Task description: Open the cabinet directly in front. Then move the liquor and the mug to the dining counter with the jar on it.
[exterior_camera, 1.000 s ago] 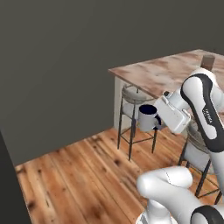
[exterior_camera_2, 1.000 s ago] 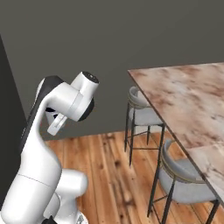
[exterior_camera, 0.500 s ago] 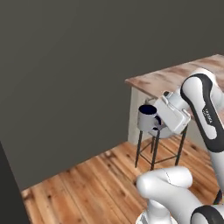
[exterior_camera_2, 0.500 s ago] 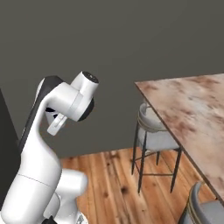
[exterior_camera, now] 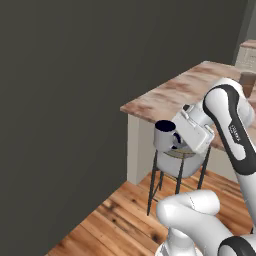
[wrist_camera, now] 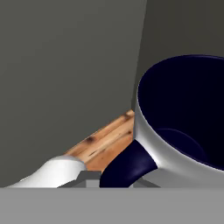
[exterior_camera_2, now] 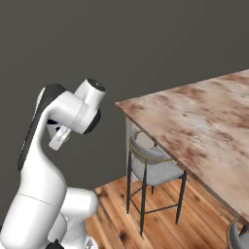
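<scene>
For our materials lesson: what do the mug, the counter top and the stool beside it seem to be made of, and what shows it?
Mug: probably glazed ceramic; smooth grey wall, glossy navy inside.
Dining counter top: looks like polished marble; brown-and-white mottling with reddish veins.
Stool: thin dark legs, likely metal; grey seat, seemingly padded.

counter: marble slab (exterior_camera: 172,95) in brown and white with reddish veins, running from mid-frame to the upper right of the left base view; right half of the right base view (exterior_camera_2: 204,121)
counter base: light panel (exterior_camera: 134,150) under the near corner
on counter: brown item (exterior_camera: 247,83) at far right edge, too cropped to identify
floor: wood planks (exterior_camera: 107,220), lower middle
on floor: stool (exterior_camera_2: 151,170), grey seat, dark legs, tucked at the counter's corner
</scene>
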